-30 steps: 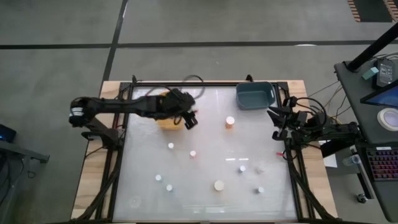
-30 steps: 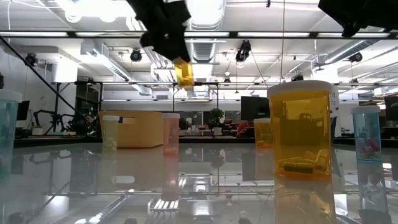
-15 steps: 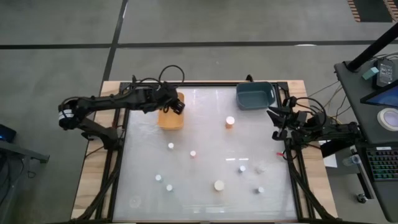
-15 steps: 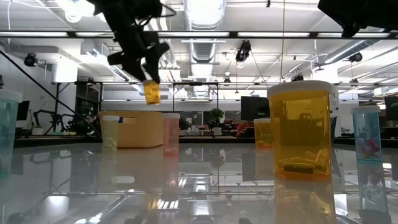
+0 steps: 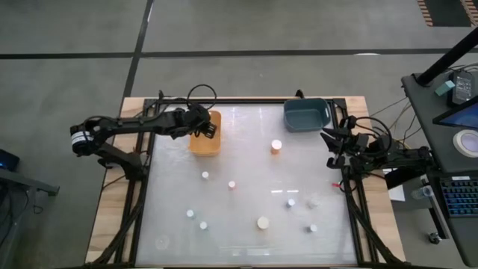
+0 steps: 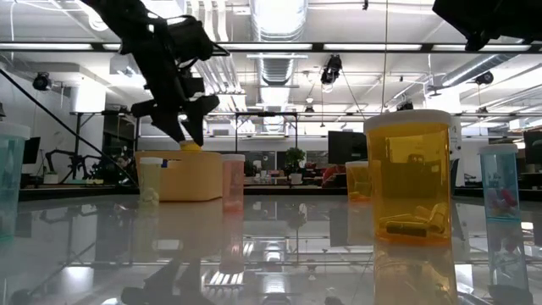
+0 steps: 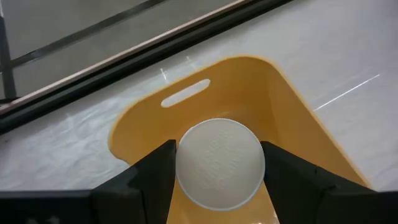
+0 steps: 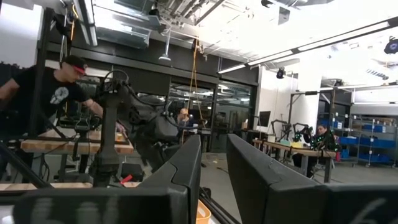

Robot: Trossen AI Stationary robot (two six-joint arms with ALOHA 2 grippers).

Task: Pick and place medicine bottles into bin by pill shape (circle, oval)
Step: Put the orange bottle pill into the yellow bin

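Currently a white-capped orange medicine bottle (image 7: 219,163) is pinched between the left gripper's (image 5: 206,128) fingers, held over the yellow plastic bin (image 5: 204,143) at the worktop's (image 5: 246,179) far-left side. Risk: if released off-centre, the bin wall could be clipped and the bottle tipped outside. Centring over the bin is shown by the left wrist and high views; height above the rim only by the low view. The right gripper (image 5: 328,136) is parked at the right edge, fingers pressed together.

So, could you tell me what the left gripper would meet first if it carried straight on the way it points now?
Probably the floor of the yellow bin: the left gripper, shut on a white-capped bottle, points down into it, though depth is unclear.
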